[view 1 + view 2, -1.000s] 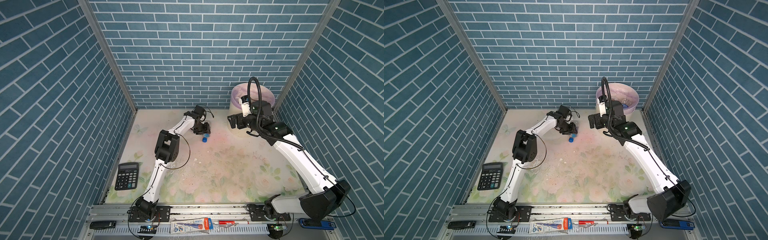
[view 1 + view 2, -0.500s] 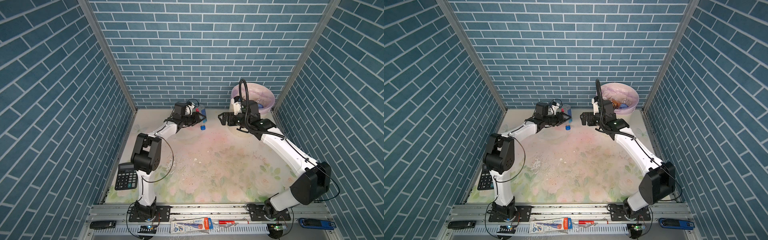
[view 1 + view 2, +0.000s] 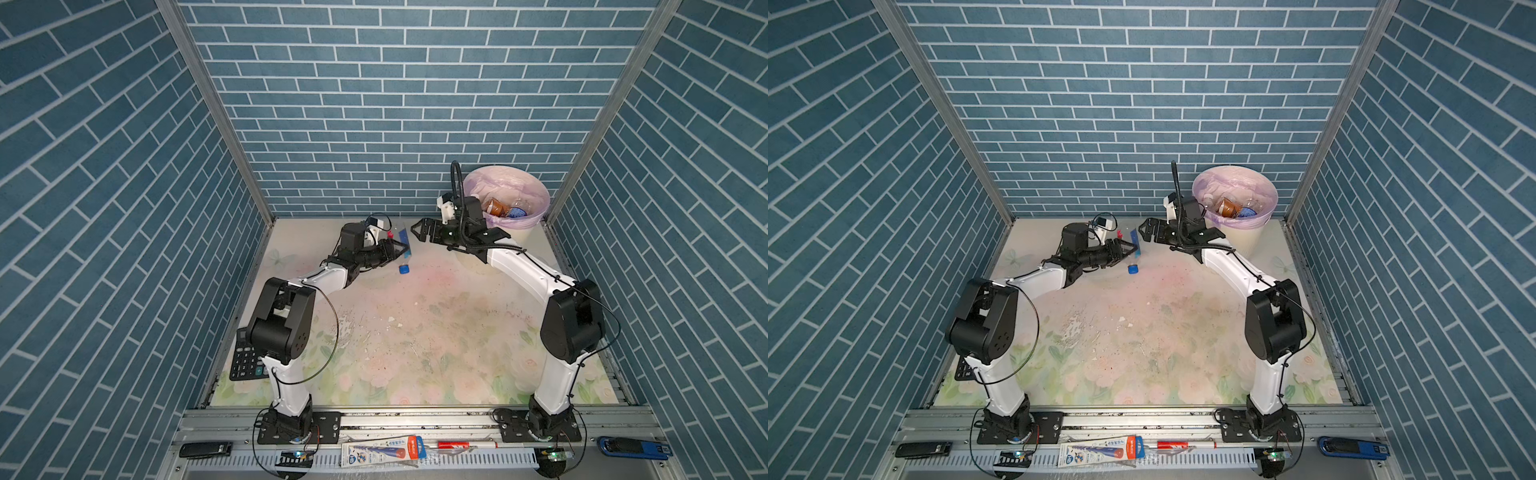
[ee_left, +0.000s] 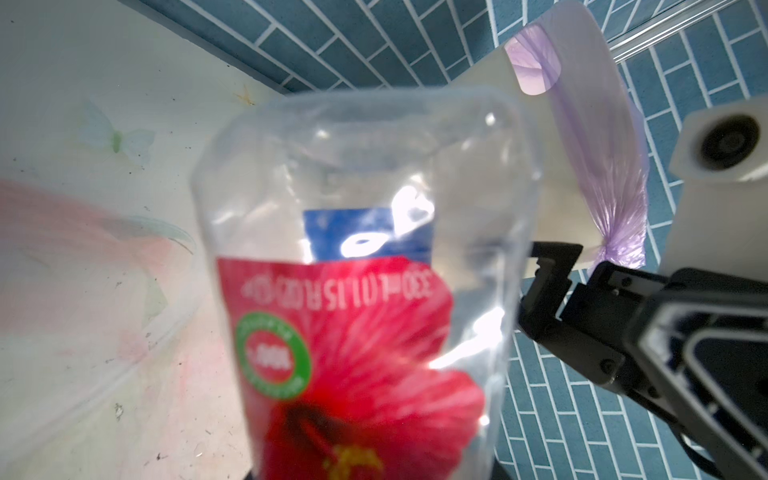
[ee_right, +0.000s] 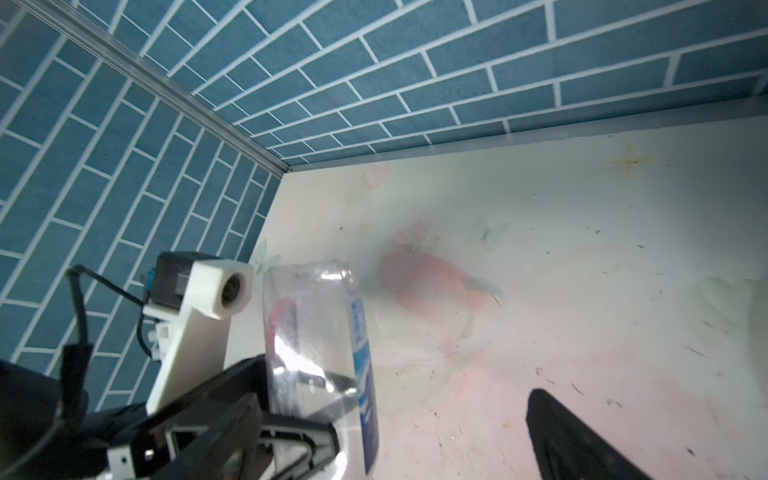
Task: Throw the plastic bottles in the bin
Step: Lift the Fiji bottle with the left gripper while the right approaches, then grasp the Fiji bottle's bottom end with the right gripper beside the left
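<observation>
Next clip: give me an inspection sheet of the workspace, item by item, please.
Surface: floral mat, stained, with white flecks.
Job's things: clear bottle, red and blue label, cap end down; bin, lilac-lined, bottles inside.
Clutter: calculator at the mat's left edge; packet and red pen on the front rail.
Grippers: left pincer shut on the bottle; right pincer open, empty, facing it.
Cables: black loop hangs off left arm; hose arches above right pincer; neither looks snagged.
Surroundings: blue brick-pattern walls; a black stapler-like thing and a blue one at the front rail's ends.
</observation>
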You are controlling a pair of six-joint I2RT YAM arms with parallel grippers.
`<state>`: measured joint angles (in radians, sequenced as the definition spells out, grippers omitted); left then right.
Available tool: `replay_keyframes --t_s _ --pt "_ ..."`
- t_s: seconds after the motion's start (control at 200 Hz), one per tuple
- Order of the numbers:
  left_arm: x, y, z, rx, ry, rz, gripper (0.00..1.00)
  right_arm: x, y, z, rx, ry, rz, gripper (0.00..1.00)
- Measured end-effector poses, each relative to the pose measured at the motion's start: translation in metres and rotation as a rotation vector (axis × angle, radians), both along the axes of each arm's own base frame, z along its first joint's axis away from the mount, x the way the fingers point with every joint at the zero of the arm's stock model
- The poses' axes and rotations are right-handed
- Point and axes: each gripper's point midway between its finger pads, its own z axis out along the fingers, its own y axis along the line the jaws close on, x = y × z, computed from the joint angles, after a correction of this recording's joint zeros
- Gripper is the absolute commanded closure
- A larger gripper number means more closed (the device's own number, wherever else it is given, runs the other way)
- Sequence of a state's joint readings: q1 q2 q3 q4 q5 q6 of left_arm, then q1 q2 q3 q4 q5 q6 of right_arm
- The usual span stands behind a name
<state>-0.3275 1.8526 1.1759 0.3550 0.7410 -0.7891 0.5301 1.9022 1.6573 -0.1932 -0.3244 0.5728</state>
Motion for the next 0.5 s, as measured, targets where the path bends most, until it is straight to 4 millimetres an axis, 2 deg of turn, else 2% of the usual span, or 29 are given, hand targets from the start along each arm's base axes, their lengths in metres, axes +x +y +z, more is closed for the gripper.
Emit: replay_keyframes --t_s 0.275,0.5 --pt "-0.007 -0.008 -0.003 0.033 -0.020 -0.021 0.50 0.009 0.023 -0.002 0.039 0.026 0.044 0.01" --pt "-0.018 -0.019 -0.013 0.077 -0.014 -0.057 0.50 0.010 0.032 -0.009 0.046 0.048 0.065 0.08"
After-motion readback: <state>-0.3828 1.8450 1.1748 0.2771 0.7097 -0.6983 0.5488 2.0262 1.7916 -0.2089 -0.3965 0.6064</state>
